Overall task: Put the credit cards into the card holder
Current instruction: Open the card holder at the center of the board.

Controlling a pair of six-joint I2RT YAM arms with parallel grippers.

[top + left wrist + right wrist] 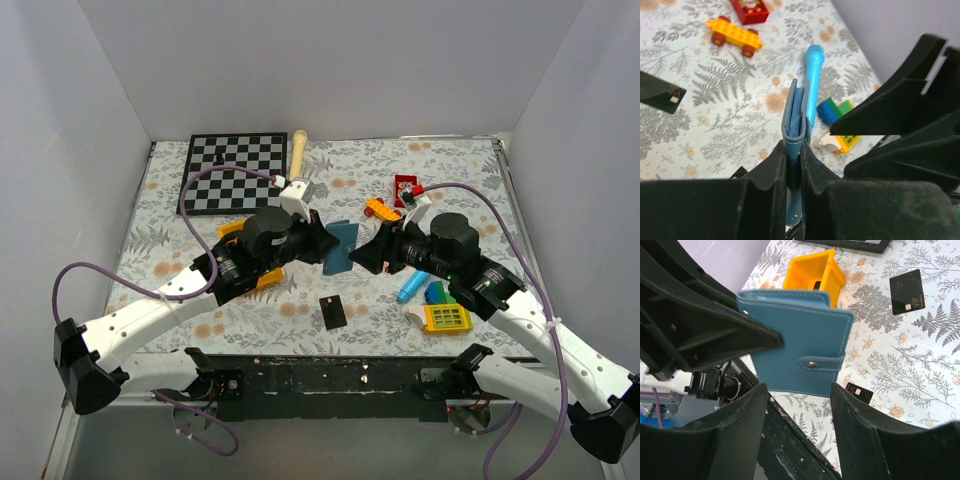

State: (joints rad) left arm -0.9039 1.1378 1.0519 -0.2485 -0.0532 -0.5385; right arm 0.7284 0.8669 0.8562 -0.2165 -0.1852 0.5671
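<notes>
The left gripper [793, 150] is pressed together on one edge of the card holder [794, 112], holding it on edge above the table. The right gripper [797, 388] is spread, both fingers on the same side of the holder, apparently not touching it. The holder looks light and soft, its snap tab fastened, so the tab flap seems the place to pull. The credit cards [907, 291] are thin, stiff and glossy, and lie flat on the fern-print cloth [160, 250], one at 6 o'clock; an edge nip suits them. A chessboard [232, 172] lies at 11 o'clock and a blue tube toy [812, 80] at 4, with white walls close around.
</notes>
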